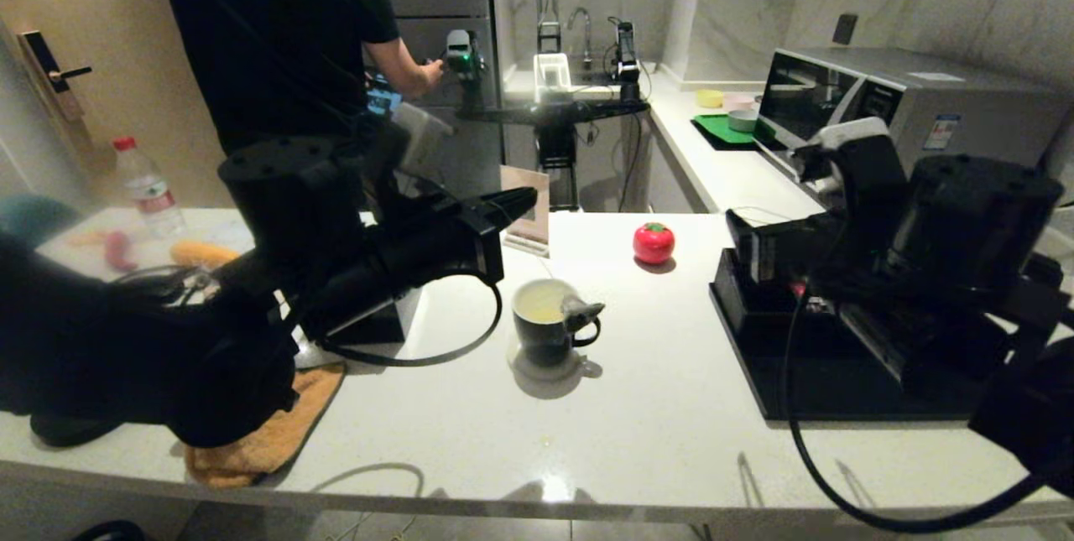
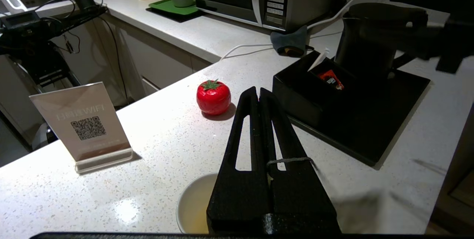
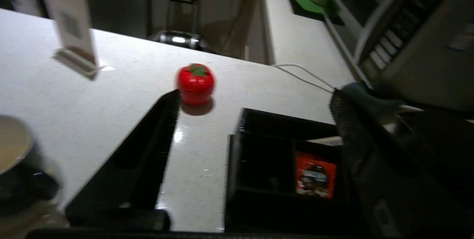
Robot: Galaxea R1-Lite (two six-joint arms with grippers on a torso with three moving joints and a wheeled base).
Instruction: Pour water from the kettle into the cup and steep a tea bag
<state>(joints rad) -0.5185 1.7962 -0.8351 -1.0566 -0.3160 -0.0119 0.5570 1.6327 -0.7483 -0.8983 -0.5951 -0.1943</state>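
Note:
The black cup stands mid-counter with pale yellowish water in its white inside. The greyish tea bag hangs at the cup's right rim, by the ear handle. My left gripper hovers above and behind the cup, shut on the tea bag's string, which comes out between the fingers. The cup's rim shows under that gripper. The matte black kettle stands on the black tray at the right. My right gripper is open over the tray's box, holding nothing.
A red tomato-shaped object sits behind the cup, with a WiFi sign to its left. The black tray holds a box with a red packet. A microwave, an orange cloth and a person are also here.

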